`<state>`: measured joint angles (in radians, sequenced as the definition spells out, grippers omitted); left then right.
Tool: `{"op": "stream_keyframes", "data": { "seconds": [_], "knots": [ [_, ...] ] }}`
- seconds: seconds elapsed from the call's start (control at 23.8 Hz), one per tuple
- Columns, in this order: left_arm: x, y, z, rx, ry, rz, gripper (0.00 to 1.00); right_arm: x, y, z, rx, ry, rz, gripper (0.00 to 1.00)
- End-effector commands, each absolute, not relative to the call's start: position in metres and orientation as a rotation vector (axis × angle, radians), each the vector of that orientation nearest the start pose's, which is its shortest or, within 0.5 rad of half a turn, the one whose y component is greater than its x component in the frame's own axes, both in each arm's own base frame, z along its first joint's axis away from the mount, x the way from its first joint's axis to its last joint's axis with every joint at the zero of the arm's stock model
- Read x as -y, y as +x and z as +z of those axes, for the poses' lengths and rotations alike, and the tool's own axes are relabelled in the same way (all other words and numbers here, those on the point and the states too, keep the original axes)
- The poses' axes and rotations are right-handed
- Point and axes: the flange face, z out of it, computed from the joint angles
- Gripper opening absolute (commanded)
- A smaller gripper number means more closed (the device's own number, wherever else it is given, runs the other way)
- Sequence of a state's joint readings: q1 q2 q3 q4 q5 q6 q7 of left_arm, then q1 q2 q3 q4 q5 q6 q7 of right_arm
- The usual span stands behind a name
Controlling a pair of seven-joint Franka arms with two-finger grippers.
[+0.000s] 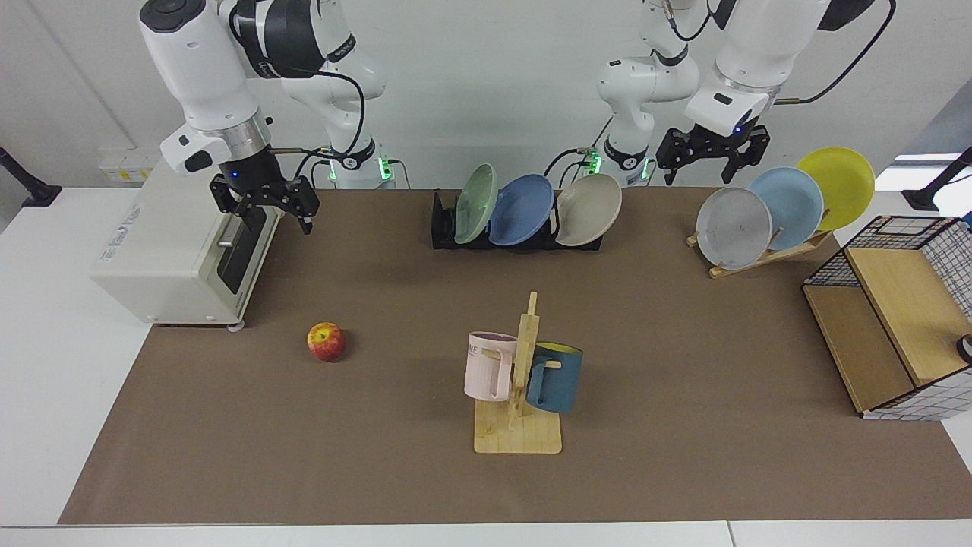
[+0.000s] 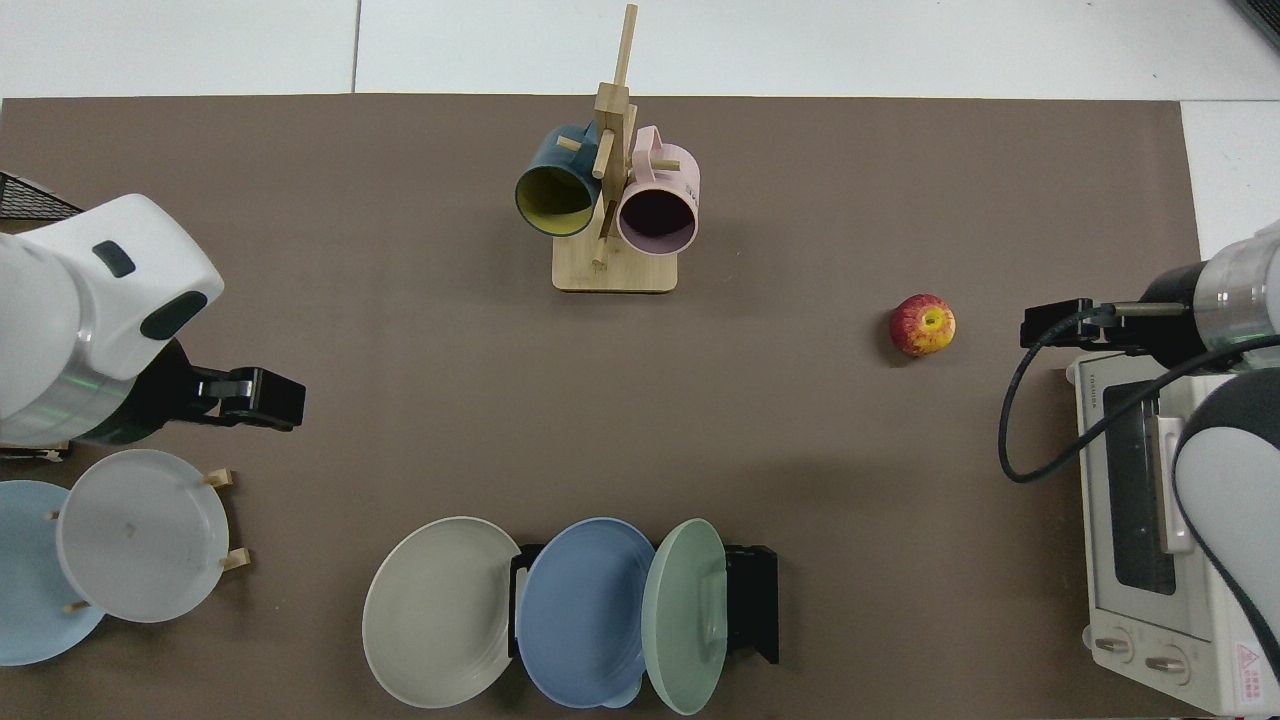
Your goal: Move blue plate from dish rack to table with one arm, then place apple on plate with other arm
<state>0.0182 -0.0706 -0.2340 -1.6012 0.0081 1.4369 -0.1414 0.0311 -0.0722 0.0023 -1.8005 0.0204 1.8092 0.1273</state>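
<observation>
My left gripper [image 1: 702, 169] hangs open and empty, high at the far right. The blue plate [image 1: 521, 210] leans in the dish rack [image 1: 442, 225] between two others, so I'd pinch only its upper rim. My right gripper [image 1: 267, 214] waits open near the toaster oven [image 1: 171, 251]; the apple [image 1: 326, 341] lies nearer.

table [image 1: 45, 365], brown mat [image 1: 683, 456], apple [image 1: 326, 342], dish rack [image 1: 444, 228]

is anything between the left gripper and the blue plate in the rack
Nothing visible blocks the way. The left gripper hangs open near the wooden stand; only the beige plate flanks the blue plate on that side.
</observation>
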Motion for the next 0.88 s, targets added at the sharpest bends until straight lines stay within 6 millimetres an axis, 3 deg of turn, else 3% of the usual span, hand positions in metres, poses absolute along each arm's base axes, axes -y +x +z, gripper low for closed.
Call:
{"op": "stream_keyframes", "data": {
  "seconds": [0.0,0.29,0.5,0.63,0.84],
  "knots": [
    [0.119,0.481,0.627,-0.137,-3.140,0.152,1.00,-0.017,0.549,0.576,-0.145,-3.090,-0.141,1.00],
    [0.140,0.460,0.589,-0.211,-3.204,0.119,1.00,-0.017,0.549,0.576,-0.145,-3.090,-0.141,1.00],
    [0.185,0.437,0.533,-0.322,-3.250,0.165,1.00,-0.017,0.549,0.576,-0.145,-3.090,-0.141,1.00],
    [0.193,0.415,0.517,-0.352,-3.287,0.154,1.00,-0.017,0.549,0.576,-0.145,-3.090,-0.141,1.00],
    [0.226,0.386,0.462,-0.468,-3.287,0.223,1.00,-0.017,0.549,0.576,-0.145,-3.090,-0.141,1.00]
  ]
}}
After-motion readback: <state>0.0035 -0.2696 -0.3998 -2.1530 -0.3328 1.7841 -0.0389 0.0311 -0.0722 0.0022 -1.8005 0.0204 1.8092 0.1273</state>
